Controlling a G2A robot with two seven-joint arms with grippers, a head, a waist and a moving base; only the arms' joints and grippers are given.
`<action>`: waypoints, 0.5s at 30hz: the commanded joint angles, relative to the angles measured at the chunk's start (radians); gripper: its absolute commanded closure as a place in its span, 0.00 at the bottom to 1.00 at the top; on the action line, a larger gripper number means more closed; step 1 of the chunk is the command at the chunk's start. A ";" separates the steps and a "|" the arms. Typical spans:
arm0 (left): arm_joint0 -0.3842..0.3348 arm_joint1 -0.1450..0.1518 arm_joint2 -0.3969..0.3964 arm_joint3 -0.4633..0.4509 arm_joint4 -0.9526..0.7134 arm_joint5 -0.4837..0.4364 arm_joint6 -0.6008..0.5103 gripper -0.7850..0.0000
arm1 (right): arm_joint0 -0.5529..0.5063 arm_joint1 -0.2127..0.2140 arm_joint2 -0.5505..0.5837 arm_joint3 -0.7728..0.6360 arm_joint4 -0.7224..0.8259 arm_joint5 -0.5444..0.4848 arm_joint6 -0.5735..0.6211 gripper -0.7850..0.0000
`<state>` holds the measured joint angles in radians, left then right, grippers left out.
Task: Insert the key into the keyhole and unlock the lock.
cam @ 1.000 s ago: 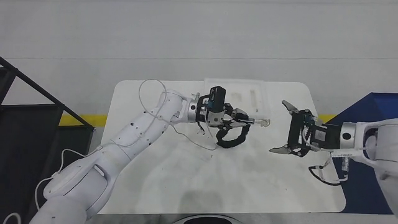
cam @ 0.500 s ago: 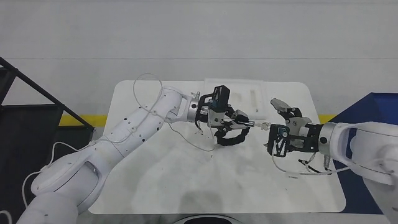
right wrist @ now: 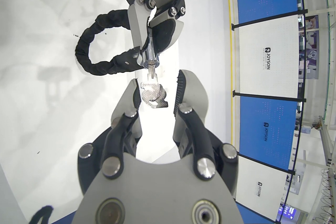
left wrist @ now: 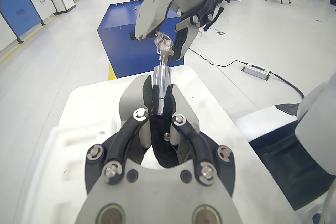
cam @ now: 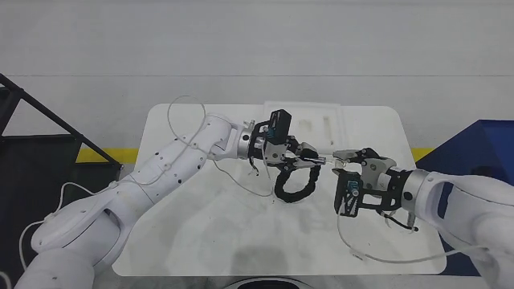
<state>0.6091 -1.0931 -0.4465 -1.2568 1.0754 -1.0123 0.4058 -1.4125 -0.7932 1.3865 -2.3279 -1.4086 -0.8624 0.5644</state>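
Note:
My left gripper [cam: 303, 159] [left wrist: 158, 89] is shut on the lock's chrome cylinder [left wrist: 162, 83] [right wrist: 149, 54], held above the middle of the white table [cam: 201, 233]. The lock's black cable loop [cam: 293, 189] [right wrist: 88, 51] hangs below it. A silver key [left wrist: 164, 47] [right wrist: 153, 96] sticks out of the keyhole, its blade inside and its head free. My right gripper [cam: 344, 172] [right wrist: 157, 89] is open around the key's head, one finger on each side. One pad sits close to the head's edge, and a gap shows at the other.
A white foam tray [cam: 321, 120] with cut-out recesses lies at the table's far edge behind the grippers. A blue cabinet [cam: 482, 140] stands off the table's right side. A thin white cable [cam: 193, 120] loops over the left arm.
My right arm has come in from the right towards the lock, and its open fingers now straddle the key's head. The left gripper has kept the lock almost still.

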 commanded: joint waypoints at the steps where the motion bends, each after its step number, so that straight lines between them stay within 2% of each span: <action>1: 0.000 0.004 0.002 -0.003 0.001 0.000 0.011 1.00 | -0.003 0.000 -0.003 -0.004 -0.011 0.001 -0.007 0.70; 7: 0.004 0.014 0.007 -0.002 0.008 0.000 0.037 1.00 | -0.009 -0.001 -0.005 -0.016 -0.040 0.004 -0.027 0.76; 8: 0.005 0.015 0.006 -0.002 0.009 0.000 0.042 1.00 | -0.010 -0.001 -0.005 -0.018 -0.042 0.003 -0.029 0.81; 9: 0.006 0.017 0.005 -0.003 0.010 0.000 0.048 1.00 | -0.012 -0.001 -0.005 -0.019 -0.042 0.002 -0.033 0.94; 10: 0.007 0.018 0.005 -0.004 0.012 0.000 0.052 1.00 | -0.013 -0.001 -0.004 -0.019 -0.042 0.001 -0.035 1.00; 15: 0.011 0.023 0.001 -0.008 0.023 0.000 0.071 1.00 | -0.020 -0.004 0.002 0.008 0.046 0.014 -0.068 1.00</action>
<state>0.6197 -1.0711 -0.4449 -1.2636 1.0974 -1.0123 0.4733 -1.4318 -0.7966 1.3872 -2.3276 -1.3906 -0.8501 0.5022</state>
